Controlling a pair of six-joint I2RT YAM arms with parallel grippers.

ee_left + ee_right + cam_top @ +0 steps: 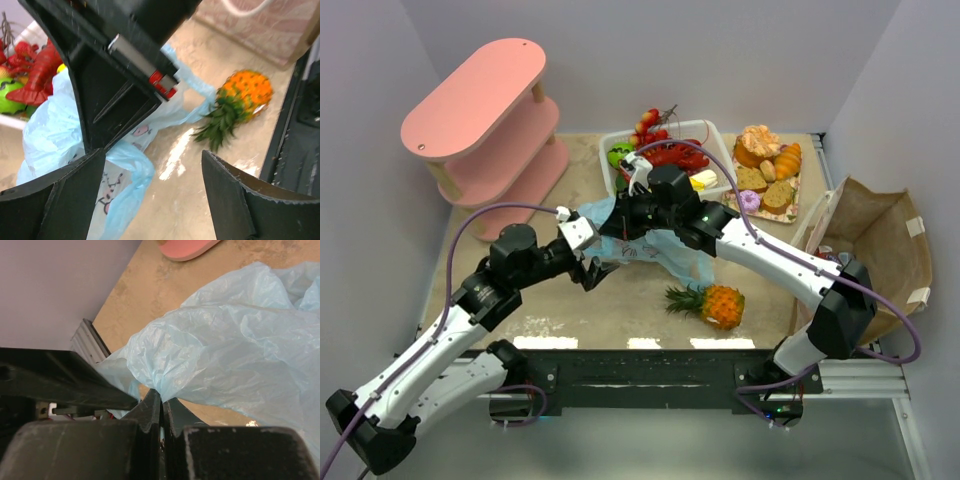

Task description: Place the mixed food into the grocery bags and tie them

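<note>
Pinched black fingertips of the right gripper (161, 401) sit closed on a fold of the light-blue plastic bag (225, 355), which lies crumpled mid-table, just on the near side of the white basket (712, 128); the left gripper (154, 165) hovers beside it with jaws wide and empty. By the look of it the film is feather-light, limp and slippery, likely to collapse shut or tear, so it wants holding at the rim, one side each; the pineapple (723, 304), lying near and right of the bag, looks rigid and light, best taken across its body.
</note>
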